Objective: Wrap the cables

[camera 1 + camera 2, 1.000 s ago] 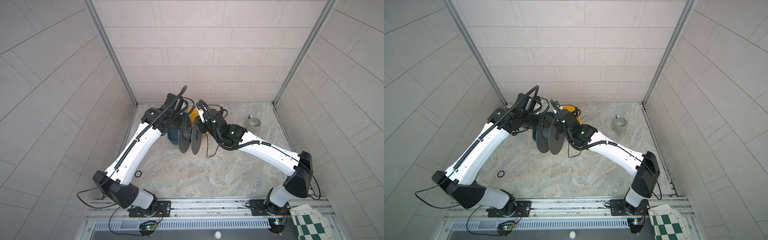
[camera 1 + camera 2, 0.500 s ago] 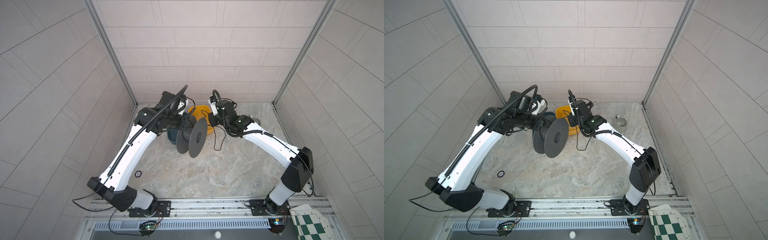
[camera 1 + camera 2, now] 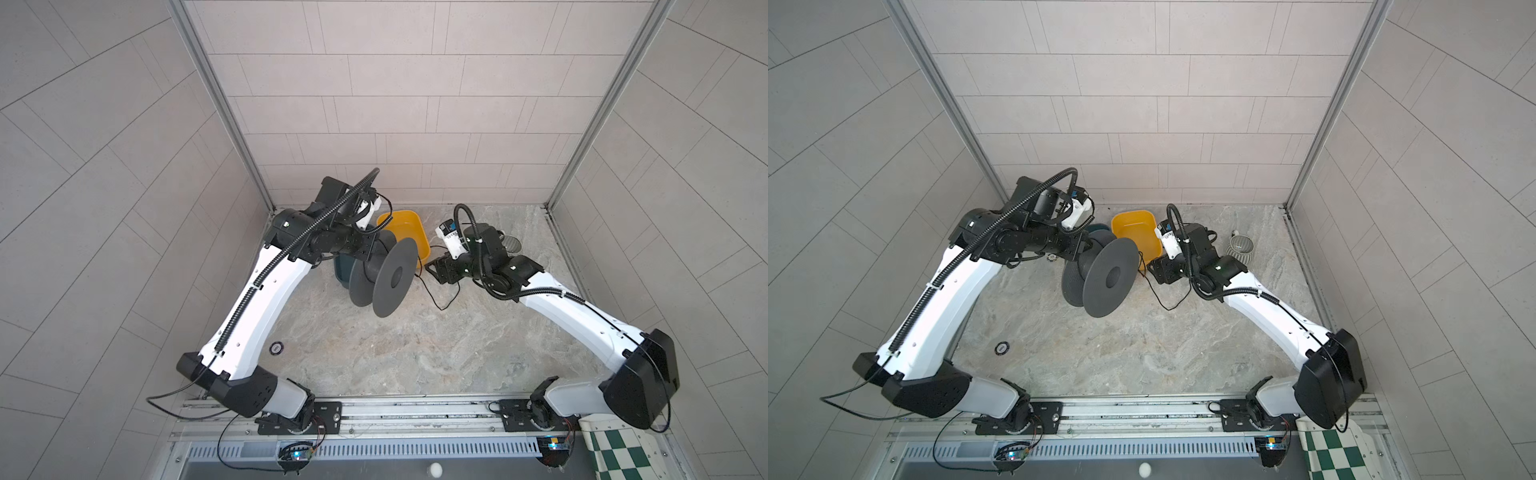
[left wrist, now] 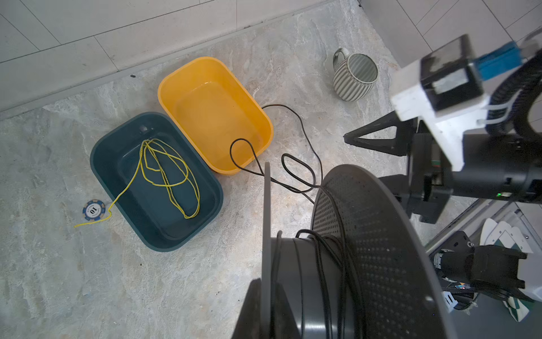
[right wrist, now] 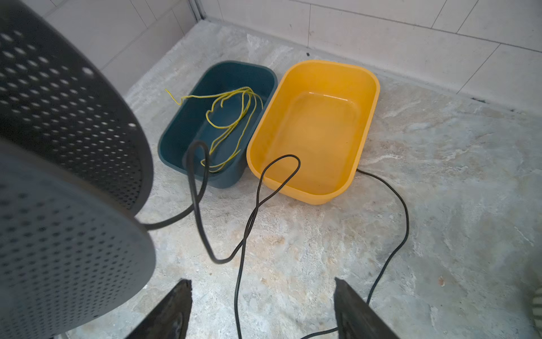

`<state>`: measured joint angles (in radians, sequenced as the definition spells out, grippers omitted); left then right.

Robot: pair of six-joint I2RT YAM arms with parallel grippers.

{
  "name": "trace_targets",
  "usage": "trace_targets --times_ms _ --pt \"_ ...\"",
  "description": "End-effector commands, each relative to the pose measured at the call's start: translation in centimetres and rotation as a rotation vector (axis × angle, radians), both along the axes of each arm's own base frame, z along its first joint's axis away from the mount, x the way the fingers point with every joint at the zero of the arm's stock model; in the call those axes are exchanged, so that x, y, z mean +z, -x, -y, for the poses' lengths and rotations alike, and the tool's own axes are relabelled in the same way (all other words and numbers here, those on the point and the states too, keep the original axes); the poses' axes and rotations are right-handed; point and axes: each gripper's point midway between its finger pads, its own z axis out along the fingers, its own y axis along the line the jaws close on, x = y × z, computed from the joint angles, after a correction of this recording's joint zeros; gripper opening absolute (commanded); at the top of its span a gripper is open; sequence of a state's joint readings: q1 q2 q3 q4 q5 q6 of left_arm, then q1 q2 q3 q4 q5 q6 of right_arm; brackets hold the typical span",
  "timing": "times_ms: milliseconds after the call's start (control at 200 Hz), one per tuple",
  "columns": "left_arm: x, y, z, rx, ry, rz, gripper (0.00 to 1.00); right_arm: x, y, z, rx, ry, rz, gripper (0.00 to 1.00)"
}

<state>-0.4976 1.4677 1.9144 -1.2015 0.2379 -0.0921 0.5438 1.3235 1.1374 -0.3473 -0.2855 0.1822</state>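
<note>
The cable (image 4: 305,132) is a thin black wire lying in loose loops on the stone floor beside the tubs, and several turns of it sit on the hub of a dark grey perforated spool (image 3: 392,278) (image 4: 381,249). My left gripper (image 4: 267,281) is shut on one flange of the spool and holds it up on edge. In both top views my right gripper (image 3: 436,272) (image 3: 1156,270) hangs to the right of the spool. It (image 5: 261,283) is open, and the cable (image 5: 255,205) runs loose on the floor between its fingers.
A yellow tub (image 4: 214,117) and a teal tub (image 4: 117,152) holding a yellow-green cord (image 4: 170,176) stand at the back wall. A striped mug (image 4: 355,76) stands to the right, a poker chip (image 3: 276,348) lies front left, and a checkered cloth (image 3: 615,453) lies at the front right.
My right gripper has drawn back to the right, away from the spool, and opened, letting the cable go. The left arm has turned the spool a little.
</note>
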Motion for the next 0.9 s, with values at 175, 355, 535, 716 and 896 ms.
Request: trace_targets --times_ms 175,355,535,716,896 --pt "2.3 0.3 0.8 -0.040 0.064 0.037 0.00 0.1 1.5 -1.4 0.076 -0.151 0.047 0.69" --pt "2.8 0.6 0.8 -0.046 0.073 0.042 0.00 -0.6 0.1 -2.9 0.101 -0.176 0.048 0.64" --pt "2.8 0.8 0.9 -0.050 0.084 0.035 0.00 -1.8 -0.6 -4.7 0.154 -0.206 0.008 0.59" --pt "2.8 0.8 1.2 -0.056 0.099 0.028 0.00 -2.7 -1.2 -5.4 0.130 -0.216 0.016 0.53" --pt "2.9 0.5 1.2 -0.039 0.124 0.012 0.00 -3.1 -2.2 -5.4 0.077 -0.218 0.002 0.15"
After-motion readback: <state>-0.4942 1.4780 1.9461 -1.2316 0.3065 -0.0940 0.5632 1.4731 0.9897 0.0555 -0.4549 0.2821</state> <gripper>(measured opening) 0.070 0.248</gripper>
